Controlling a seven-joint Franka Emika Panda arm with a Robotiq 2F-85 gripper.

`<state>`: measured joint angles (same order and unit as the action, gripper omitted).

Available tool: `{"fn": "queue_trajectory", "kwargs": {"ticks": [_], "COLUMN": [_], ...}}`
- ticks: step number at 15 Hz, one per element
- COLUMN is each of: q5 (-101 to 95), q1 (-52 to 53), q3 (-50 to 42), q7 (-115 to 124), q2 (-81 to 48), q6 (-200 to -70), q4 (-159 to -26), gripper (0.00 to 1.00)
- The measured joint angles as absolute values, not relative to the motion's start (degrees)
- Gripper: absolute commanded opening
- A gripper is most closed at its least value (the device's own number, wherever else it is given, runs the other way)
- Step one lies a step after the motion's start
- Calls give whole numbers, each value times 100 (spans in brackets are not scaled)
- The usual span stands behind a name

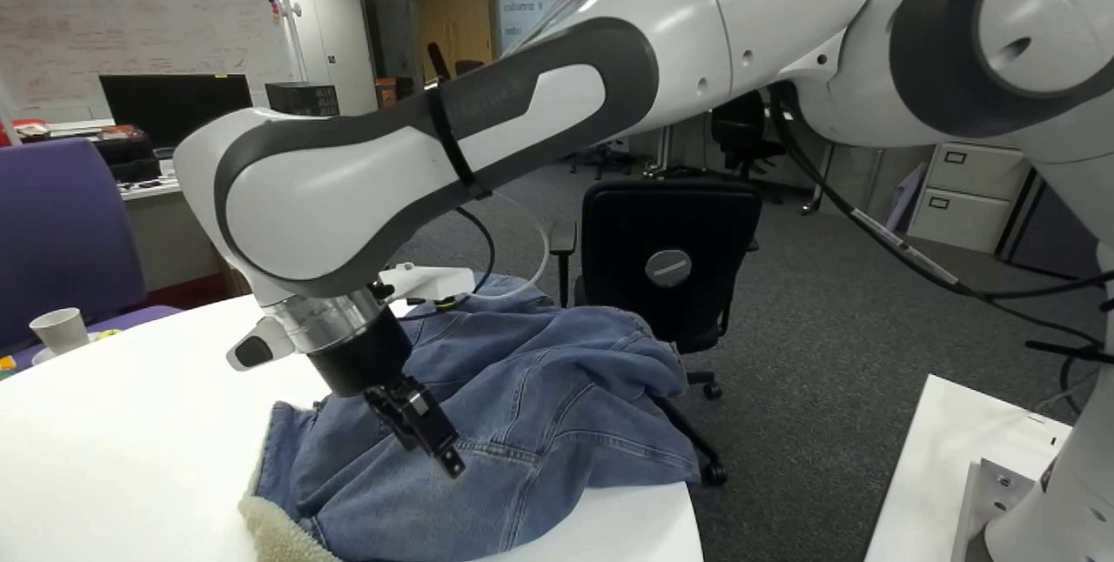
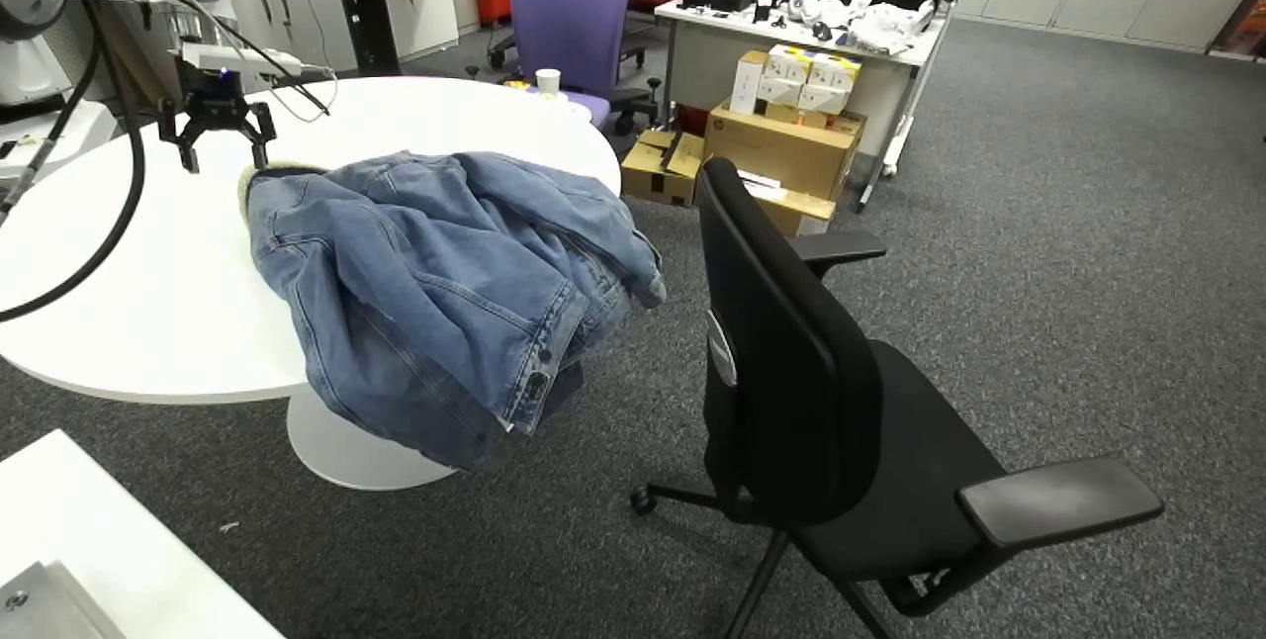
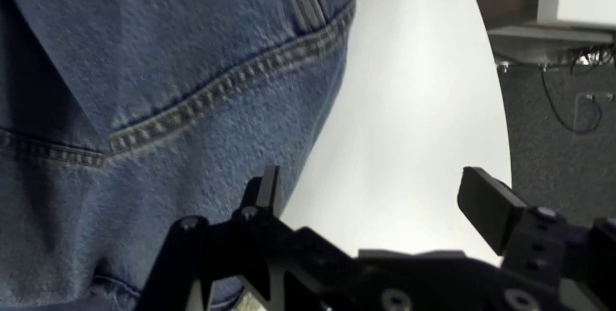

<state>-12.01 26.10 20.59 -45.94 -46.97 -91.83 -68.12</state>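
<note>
Wrist view: the gripper (image 3: 368, 193) is released — fingers (image 3: 488, 205) spread wide. One finger shows against the border of the denim jacket (image 3: 202, 190), the other over the worktop (image 3: 409, 109); contact cannot be confirmed. In both exterior views the jacket lies crumpled on the worktop — part overhangs the edge facing the black chair (image 2: 791, 372). A white cup (image 2: 547, 80) stands near the edge by the purple chair (image 2: 569, 16).

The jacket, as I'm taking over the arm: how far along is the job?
Done: the hand is open by the jacket. In progress: perhaps aiming; in the wrist view the jacket's edge shows within the hand's opening. Left: any grip, it seems; nothing is held, and the jacket lies rumpled, partly off the table.
</note>
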Motion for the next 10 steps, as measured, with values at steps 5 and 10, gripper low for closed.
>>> {"fn": "queue_trajectory", "kwargs": {"ticks": [5,10], "q5": [-1737,-1655], "q1": [2736,2607], "q3": [1558,1482], "q7": [-4783,-4781], "q2": [-5123,-5466], "q6": [-9239,-9626], "q4": [-6202,-5855], "gripper": [100,68]}}
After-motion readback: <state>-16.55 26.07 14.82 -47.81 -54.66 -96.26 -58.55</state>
